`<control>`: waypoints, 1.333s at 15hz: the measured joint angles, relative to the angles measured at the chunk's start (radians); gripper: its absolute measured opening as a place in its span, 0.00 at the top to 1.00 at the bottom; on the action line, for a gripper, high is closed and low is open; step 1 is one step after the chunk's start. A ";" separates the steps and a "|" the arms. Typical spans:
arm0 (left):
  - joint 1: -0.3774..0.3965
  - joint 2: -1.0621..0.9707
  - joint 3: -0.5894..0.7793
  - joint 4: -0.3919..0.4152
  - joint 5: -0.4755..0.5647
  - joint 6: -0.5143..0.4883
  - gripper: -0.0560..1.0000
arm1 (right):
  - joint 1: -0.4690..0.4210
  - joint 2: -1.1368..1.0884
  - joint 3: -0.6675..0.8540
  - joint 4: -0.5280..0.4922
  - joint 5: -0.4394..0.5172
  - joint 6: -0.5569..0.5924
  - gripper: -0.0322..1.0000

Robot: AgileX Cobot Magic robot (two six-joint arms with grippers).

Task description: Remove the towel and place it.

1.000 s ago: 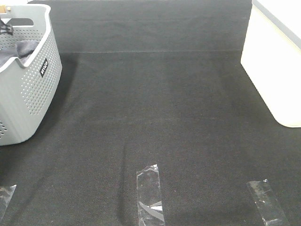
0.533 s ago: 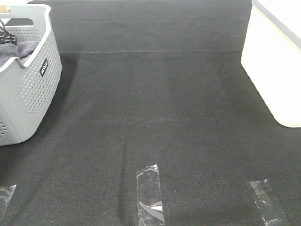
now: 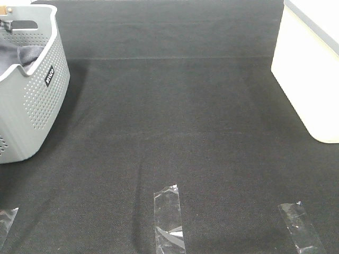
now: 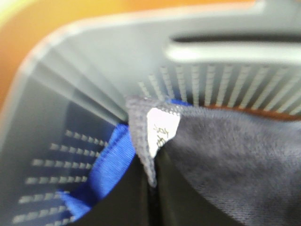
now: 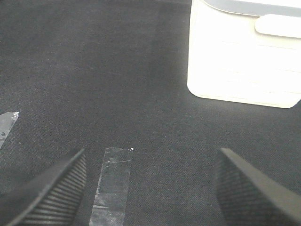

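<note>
**Towel corner pinched inside the basket**

From the high camera we see the basket (image 3: 37,100) at the left edge of the mat (image 3: 180,121), with a dark fold of the towel (image 3: 18,55) showing over its rim. A white bin (image 3: 310,79) stands at the far right, well apart from the basket. Tape (image 3: 168,217) strips lie along the near edge. Only the tip of the left gripper appears in this view, at the top left corner.

The left wrist picture is blurred, but we can make out the left gripper (image 4: 153,186) inside the basket. Its two dark fingers (image 4: 122,202) are pressed together, and the towel's (image 4: 225,150) hemmed corner runs down into the seam between them. A white label (image 4: 162,129) sits on that corner just past the fingertips. A blue cloth (image 4: 106,169) lies beside the towel, against the basket's (image 4: 94,70) perforated wall.

From the right wrist we see the right gripper (image 5: 150,160) above bare mat (image 5: 94,70), fingers (image 5: 51,188) spread wide with nothing between them. A tape (image 5: 113,183) strip lies below the gap, the bin (image 5: 244,56) farther off. No towel shows here.
</note>
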 joint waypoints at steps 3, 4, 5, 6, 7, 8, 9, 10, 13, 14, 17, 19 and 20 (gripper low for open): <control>-0.008 -0.054 0.000 -0.002 0.001 0.000 0.95 | 0.000 0.000 0.000 0.000 0.000 0.000 0.28; -0.015 -0.080 0.000 -0.002 0.005 0.000 0.95 | 0.000 0.000 0.000 0.000 0.000 0.000 0.28; -0.026 -0.108 0.000 -0.003 0.013 0.003 0.95 | 0.000 0.000 0.000 0.000 0.000 0.000 0.28; -0.047 -0.146 0.000 -0.004 0.015 0.025 0.95 | 0.000 0.000 0.000 0.000 0.000 0.000 0.28; -0.064 -0.178 0.000 -0.006 0.015 0.046 0.95 | 0.000 0.000 0.000 0.000 0.000 0.000 0.28; -0.083 -0.210 0.000 -0.006 0.015 0.063 0.95 | 0.000 0.000 0.000 0.000 0.000 0.000 0.28; -0.103 -0.243 0.000 -0.006 0.015 0.076 0.95 | 0.000 0.000 0.000 0.000 0.000 0.000 0.28; -0.126 -0.280 0.000 -0.006 0.014 0.083 0.95 | 0.000 0.000 0.000 0.000 0.000 0.000 0.28; -0.193 -0.391 0.000 -0.025 0.015 0.128 0.95 | 0.000 0.000 0.000 0.000 0.000 0.000 0.28; -0.219 -0.430 0.000 -0.038 0.015 0.155 0.95 | 0.000 0.000 0.000 0.000 0.000 0.000 0.28; -0.307 -0.524 0.000 -0.116 0.018 0.263 0.95 | 0.000 0.000 0.000 0.001 0.000 0.000 0.28; -0.359 -0.572 0.000 -0.195 0.048 0.317 0.95 | 0.000 0.000 0.000 0.001 0.000 0.000 0.28; -0.378 -0.588 0.000 -0.232 0.083 0.334 0.95 | 0.000 0.000 0.000 0.001 0.000 0.000 0.28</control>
